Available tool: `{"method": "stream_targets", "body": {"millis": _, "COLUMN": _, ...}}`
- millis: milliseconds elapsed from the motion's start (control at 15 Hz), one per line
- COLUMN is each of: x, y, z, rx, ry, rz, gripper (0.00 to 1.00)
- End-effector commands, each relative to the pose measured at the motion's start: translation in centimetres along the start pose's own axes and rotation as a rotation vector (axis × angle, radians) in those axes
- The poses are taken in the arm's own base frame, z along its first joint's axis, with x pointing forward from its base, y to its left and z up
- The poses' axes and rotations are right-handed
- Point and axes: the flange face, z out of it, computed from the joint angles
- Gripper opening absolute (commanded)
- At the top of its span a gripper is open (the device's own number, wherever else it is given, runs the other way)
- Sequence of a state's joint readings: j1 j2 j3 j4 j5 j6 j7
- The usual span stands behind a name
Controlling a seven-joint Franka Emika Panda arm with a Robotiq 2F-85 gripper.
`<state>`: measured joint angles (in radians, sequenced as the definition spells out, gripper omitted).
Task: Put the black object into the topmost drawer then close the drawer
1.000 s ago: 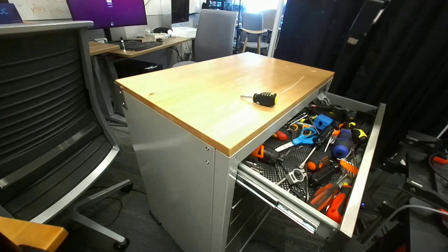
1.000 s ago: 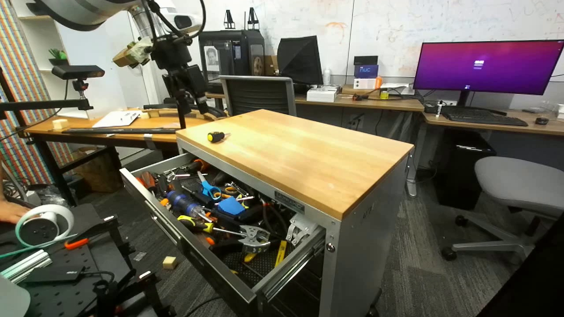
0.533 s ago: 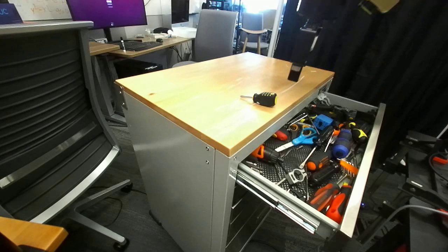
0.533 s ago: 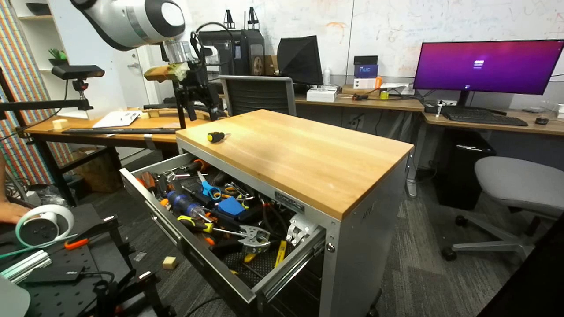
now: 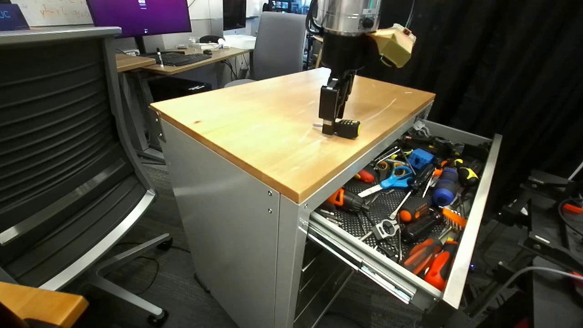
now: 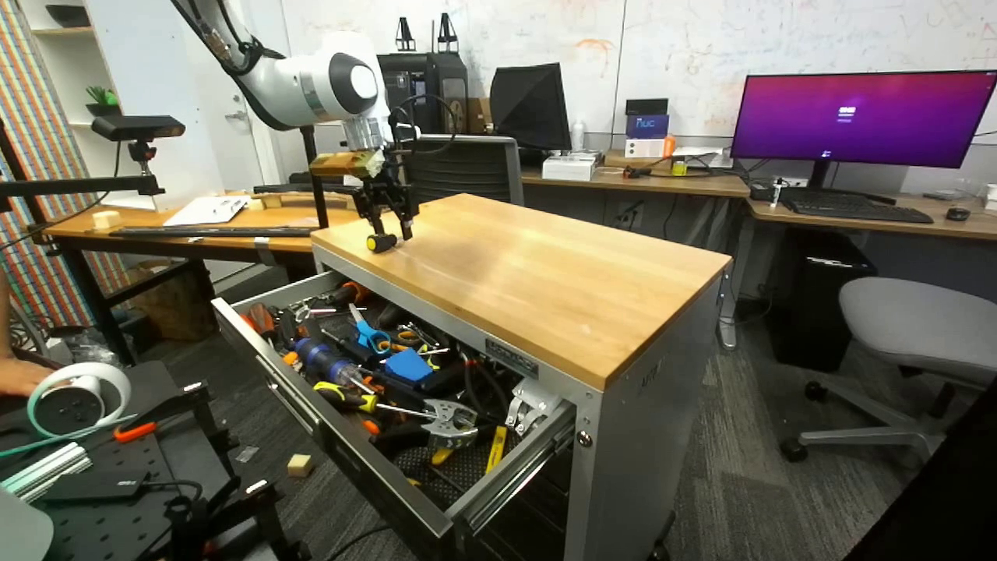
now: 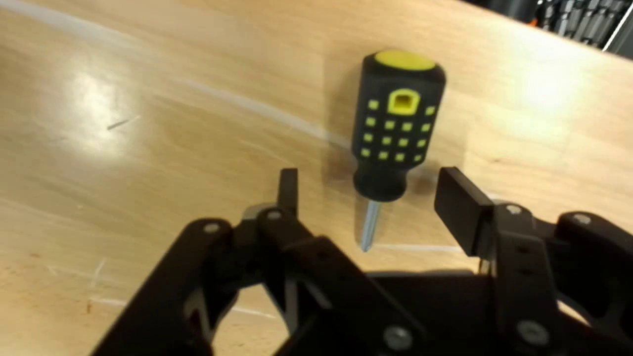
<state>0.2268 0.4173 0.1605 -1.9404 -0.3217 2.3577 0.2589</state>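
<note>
1. The step in hand looks like the pick-up: the screwdriver (image 7: 395, 128) lies on the wooden top (image 5: 255, 114), and the topmost drawer (image 5: 476, 218) stands open.
2. The gripper (image 7: 373, 195) is spread, its fingers (image 7: 462, 212) on either side of the screwdriver, pinching nothing.
3. The next move probably calls for squeezing it, then lifting it over the topmost drawer.
4. Counts: one screwdriver on the wooden top, one open drawer, one gripper, two fingers, one pair of blue scissors (image 5: 390, 183); the other tools (image 5: 444, 187) overlap too much to count fairly.

"Where's the stubby black screwdriver (image 7: 394, 133) lying?"
"It's resting on its side on the wooden top (image 6: 530, 288), showing 4 rows of yellow squares."
"And the topmost drawer (image 5: 474, 218)?"
"It's jutting out, grey and open."
</note>
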Motion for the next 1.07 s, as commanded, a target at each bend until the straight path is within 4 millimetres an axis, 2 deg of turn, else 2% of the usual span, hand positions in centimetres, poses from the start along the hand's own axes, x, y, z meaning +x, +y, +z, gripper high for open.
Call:
{"method": "stream_targets", "body": {"millis": 0, "x": 1.2, "y": 0.8, "z": -0.9, "rx": -0.048, "ry": -0.012, "rz": 0.001, "gripper": 0.4}}
{"method": "stream_targets", "body": {"millis": 200, "x": -0.2, "y": 0.5, "z": -0.4, "rx": 0.022, "ry": -0.087, "rz": 0.008, "gripper": 0.18}}
{"method": "stream_targets", "body": {"millis": 333, "x": -1.2, "y": -0.4, "z": 0.6, "rx": 0.141, "ry": -0.134, "rz": -0.044, "gripper": 0.04}}
{"method": "stream_targets", "body": {"millis": 467, "x": -1.8, "y": -0.6, "z": 1.2, "rx": 0.211, "ry": -0.177, "rz": -0.075, "gripper": 0.08}}
{"method": "stream_targets", "body": {"millis": 600, "x": -3.2, "y": -0.8, "z": 1.0, "rx": 0.246, "ry": -0.25, "rz": -0.081, "gripper": 0.08}}
{"method": "stream_targets", "body": {"millis": 867, "x": -6.9, "y": -1.5, "z": 1.2, "rx": 0.214, "ry": -0.356, "rz": -0.049, "gripper": 0.08}}
{"method": "stream_targets", "body": {"millis": 933, "x": -7.7, "y": -1.8, "z": 1.4, "rx": 0.189, "ry": -0.358, "rz": -0.053, "gripper": 0.09}}
{"method": "stream_targets", "body": {"millis": 1000, "x": -8.5, "y": -2.1, "z": 1.9, "rx": 0.164, "ry": -0.355, "rz": -0.047, "gripper": 0.51}}
